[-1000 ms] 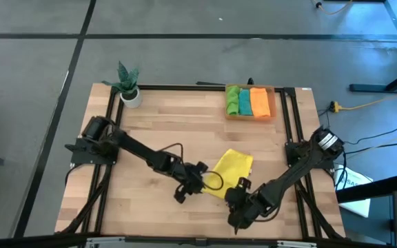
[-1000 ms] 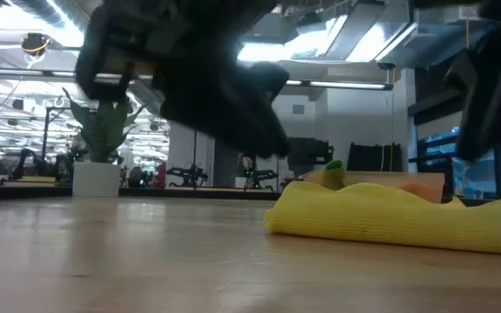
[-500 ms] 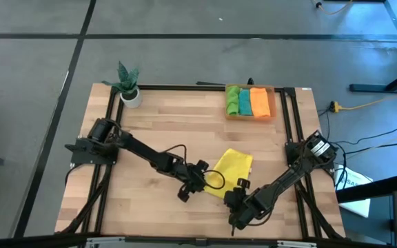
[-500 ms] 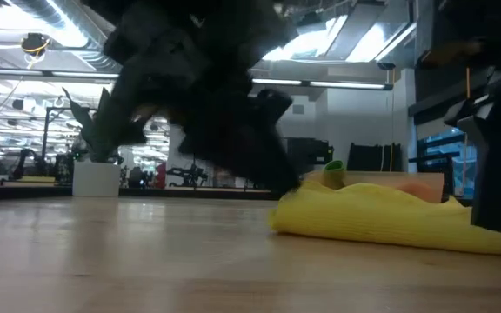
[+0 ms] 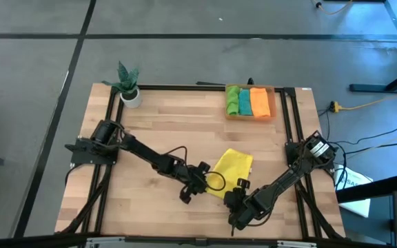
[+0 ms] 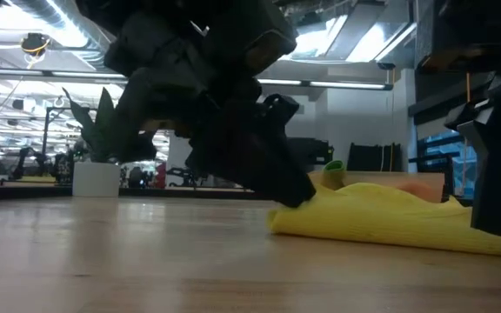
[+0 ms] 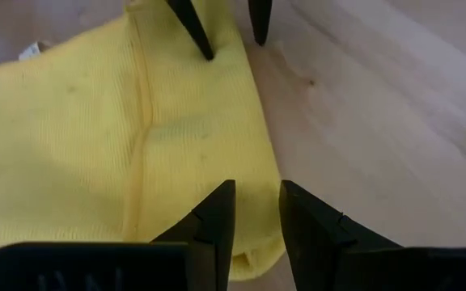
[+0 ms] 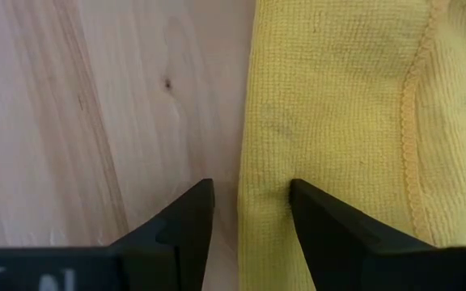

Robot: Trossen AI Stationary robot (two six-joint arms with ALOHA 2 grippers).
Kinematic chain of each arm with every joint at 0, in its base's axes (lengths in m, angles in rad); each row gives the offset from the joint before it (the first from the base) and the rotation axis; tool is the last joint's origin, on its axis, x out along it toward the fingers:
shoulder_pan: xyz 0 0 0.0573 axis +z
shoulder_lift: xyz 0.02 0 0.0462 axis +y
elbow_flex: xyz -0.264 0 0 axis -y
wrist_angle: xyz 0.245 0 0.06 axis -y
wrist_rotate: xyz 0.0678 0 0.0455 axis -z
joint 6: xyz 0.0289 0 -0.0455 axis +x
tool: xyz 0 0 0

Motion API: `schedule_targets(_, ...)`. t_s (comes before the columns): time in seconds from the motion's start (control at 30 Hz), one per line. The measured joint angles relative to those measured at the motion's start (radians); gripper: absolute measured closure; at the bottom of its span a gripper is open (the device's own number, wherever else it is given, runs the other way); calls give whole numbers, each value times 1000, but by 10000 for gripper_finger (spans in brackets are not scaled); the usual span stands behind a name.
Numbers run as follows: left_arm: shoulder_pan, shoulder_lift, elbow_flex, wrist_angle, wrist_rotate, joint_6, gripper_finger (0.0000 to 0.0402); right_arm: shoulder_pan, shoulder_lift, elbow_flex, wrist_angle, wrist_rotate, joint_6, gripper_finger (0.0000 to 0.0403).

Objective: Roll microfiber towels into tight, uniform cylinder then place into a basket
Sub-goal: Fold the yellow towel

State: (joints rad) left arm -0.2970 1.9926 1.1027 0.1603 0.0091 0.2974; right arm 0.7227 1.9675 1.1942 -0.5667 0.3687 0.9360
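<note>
A yellow microfiber towel (image 5: 234, 165) lies loosely folded on the wooden table, near its front middle. My left gripper (image 7: 257, 194) stands open at the towel's left near corner, one finger over the cloth and one over bare wood. My right gripper (image 8: 249, 190) stands open astride the same near edge (image 8: 247, 121), a little further right; its fingertips (image 7: 192, 24) also show in the left wrist view. The basket (image 5: 276, 103) at the far right holds a green, a teal and an orange rolled towel side by side. My left gripper slants down over the towel's near corner (image 7: 253, 242), the edge running between its open fingers; in the low view a fingertip (image 6: 301, 196) meets the cloth's end, but I cannot tell whether it touches. My right gripper points steeply down astride the near edge, one finger (image 8: 318, 218) over the cloth; whether it touches, I cannot tell.
A small potted plant (image 5: 128, 88) stands at the far left corner. Black frame rails (image 5: 105, 131) run along both sides of the table. Bare wood lies between the yellow towel and the basket and to the towel's left.
Both grippers have come down onto the yellow towel's near edge, still open. The left one has sunk to the towel's left corner; the right one has dropped and tipped more steeply. The towel has stayed in place.
</note>
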Motion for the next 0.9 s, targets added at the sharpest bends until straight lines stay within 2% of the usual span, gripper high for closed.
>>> schedule_targets(0.27,-11,53,1,24,0,0,314,-2,1,0,0,2,1,233)
schedule_targets(0.5,-15,88,6,51,-45,-45,314,-2,2,0,3,4,1,233)
schedule_targets(0.63,-16,89,5,46,-63,-52,332,-2,2,0,3,4,6,240)
schedule_targets(0.77,-15,87,5,40,-76,-52,384,-3,2,0,-2,11,68,281)
schedule_targets(0.9,-12,78,3,24,-73,-52,396,-5,2,-1,-5,-2,81,353)
